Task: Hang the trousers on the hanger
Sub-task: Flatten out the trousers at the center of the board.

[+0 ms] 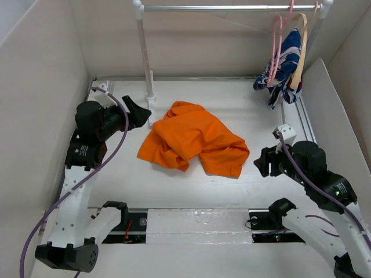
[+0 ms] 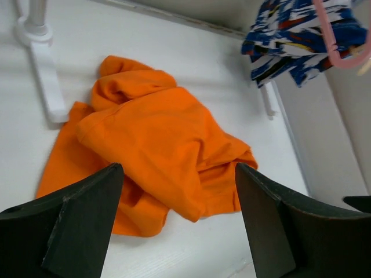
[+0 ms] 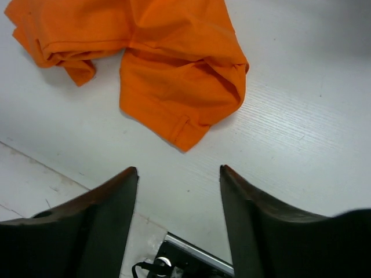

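Both pincers spread wide, nothing held: left pincer (image 2: 178, 169) has its black fingers (image 2: 87, 220) far apart, right pincer (image 3: 178, 169) the same. Bright orange crumpled cloth trousers (image 1: 194, 138) lie in a loose heap mid white surface (image 1: 191, 188), between the two arms and touching neither pincer. Top view: left pincer sits off the heap's upper-left edge, close to the foot of the white rack post (image 1: 146, 63), pointing toward the cloth. Right pincer is off the heap's lower-right corner, near it but with a strip of bare surface between. Left wrist view: trousers lie ahead of and below the fingers and fill most of the gap between them, folds bunched at the far end. Right wrist view: a hemmed corner of the trousers lies just ahead of the fingertips, apart from them. Thin pink looped hanger (image 1: 277, 49) hangs by its hook on the metal rail (image 1: 232, 7) at the far right, well apart from the trousers. Thicker tan hanger (image 1: 301, 55) hangs just beside it. Blue-and-white patterned garment (image 1: 284, 66) hangs there with them; cannot tell which of the two carries it. Nothing orange on the pink hanger
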